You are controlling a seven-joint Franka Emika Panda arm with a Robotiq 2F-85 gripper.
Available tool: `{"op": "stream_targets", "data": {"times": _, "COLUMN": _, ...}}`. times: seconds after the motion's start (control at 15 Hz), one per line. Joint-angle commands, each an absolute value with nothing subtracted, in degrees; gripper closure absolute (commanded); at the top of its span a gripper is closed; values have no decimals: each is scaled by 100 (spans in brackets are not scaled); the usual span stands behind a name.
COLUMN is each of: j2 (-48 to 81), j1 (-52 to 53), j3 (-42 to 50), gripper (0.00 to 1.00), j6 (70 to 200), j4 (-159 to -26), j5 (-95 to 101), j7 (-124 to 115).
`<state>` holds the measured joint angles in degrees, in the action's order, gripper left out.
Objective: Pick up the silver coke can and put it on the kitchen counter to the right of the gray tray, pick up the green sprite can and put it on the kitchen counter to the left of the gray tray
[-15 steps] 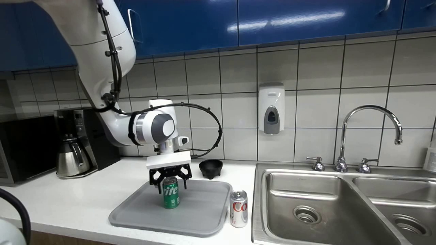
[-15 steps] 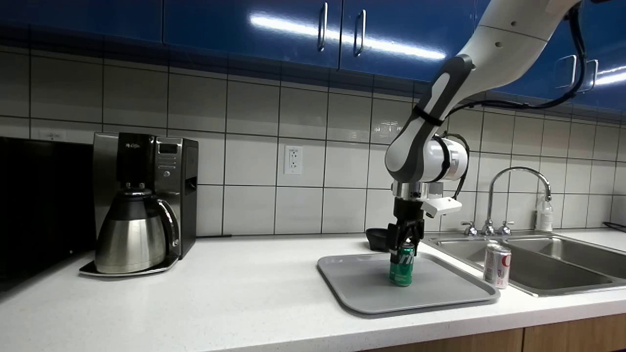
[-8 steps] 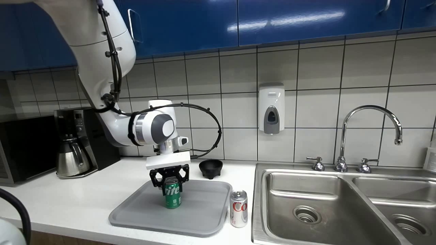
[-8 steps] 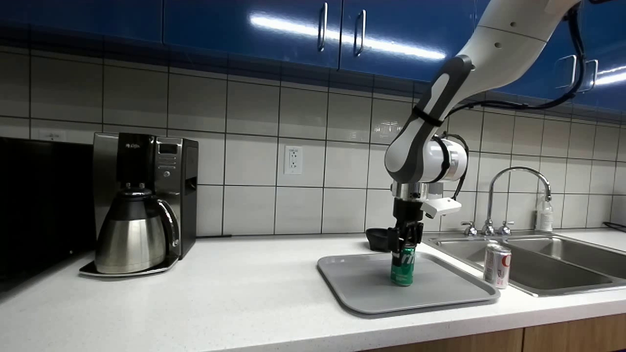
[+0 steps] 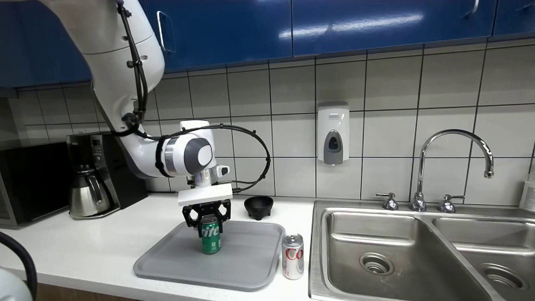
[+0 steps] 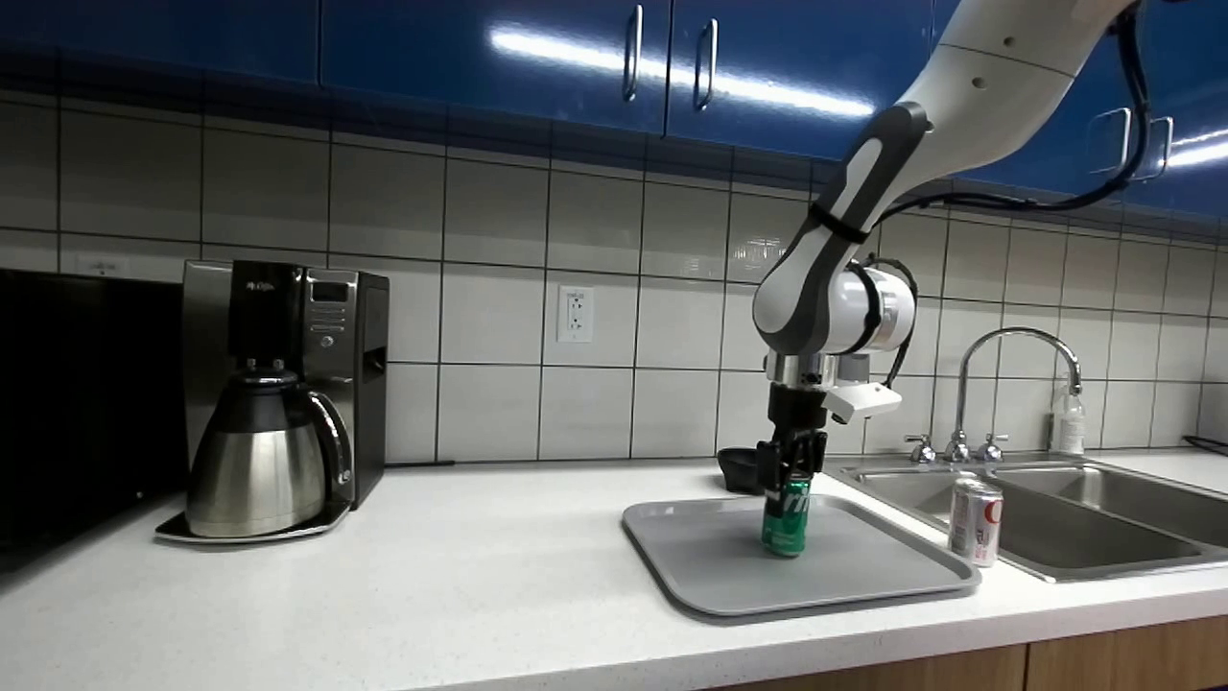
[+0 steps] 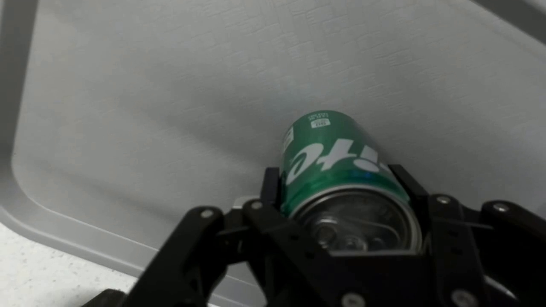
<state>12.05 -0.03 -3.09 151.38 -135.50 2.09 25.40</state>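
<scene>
Gripper [image 5: 211, 232] clamped on green sprite can [image 5: 212, 243]. In both exterior views, silver coke can [image 5: 293, 261] upright, at three o'clock of gray tray [image 5: 246, 259].

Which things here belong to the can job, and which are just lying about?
Part of the job: green can, gripper holding it, silver can, gray tray, counter.
Not part of it: coffee maker, black bowl, soap dispenser, sink, faucet, bottle.

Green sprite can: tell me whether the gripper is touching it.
Touching. The wrist view shows it: the gripper is closed on the green sprite can, its fingers against both sides with no visible gap.
</scene>
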Motion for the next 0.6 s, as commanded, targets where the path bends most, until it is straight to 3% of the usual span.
{"op": "stream_targets", "data": {"times": 0.0, "j2": 842, "j1": 12, "j3": -445, "gripper": 61, "j6": 15201, "j4": -13705, "j5": 212, "j7": 2417}}
{"op": "stream_targets", "data": {"times": 0.53, "j2": 618, "j1": 434, "j3": -666, "gripper": 61, "j6": 15184, "j4": -13747, "j5": 319, "j7": 1927}}
